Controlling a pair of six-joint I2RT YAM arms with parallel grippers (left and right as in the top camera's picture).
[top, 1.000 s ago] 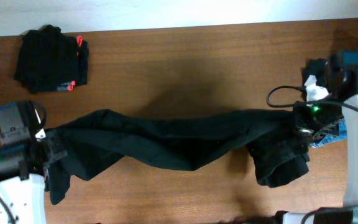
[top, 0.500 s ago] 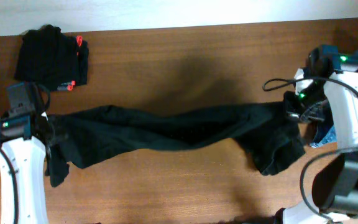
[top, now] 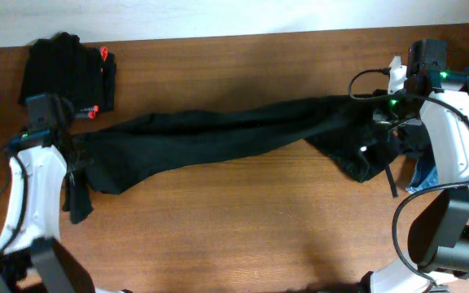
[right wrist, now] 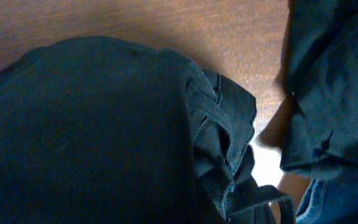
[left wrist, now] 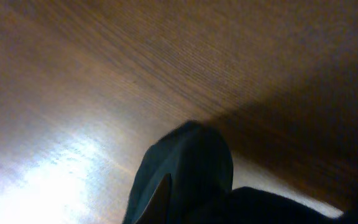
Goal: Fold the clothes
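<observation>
Long black jeans stretch across the wooden table from left to right, sagging a little at mid-length. My left gripper is shut on the leg end, and a loose hem hangs below it. At the other side my right gripper is shut on the waist end, where the fabric bunches. The left wrist view shows only a dark fold of the jeans over the wood. Black cloth with the crumpled waistband fills the right wrist view. The fingers themselves are hidden by fabric.
A folded black garment with red tags lies at the far left corner. Blue denim is piled at the right edge behind my right arm, and it shows as blue denim under a dark garment.
Both arms have swung toward the far side of the table, carrying the jeans with them. The jeans now lie farther back and are drawn straighter.
</observation>
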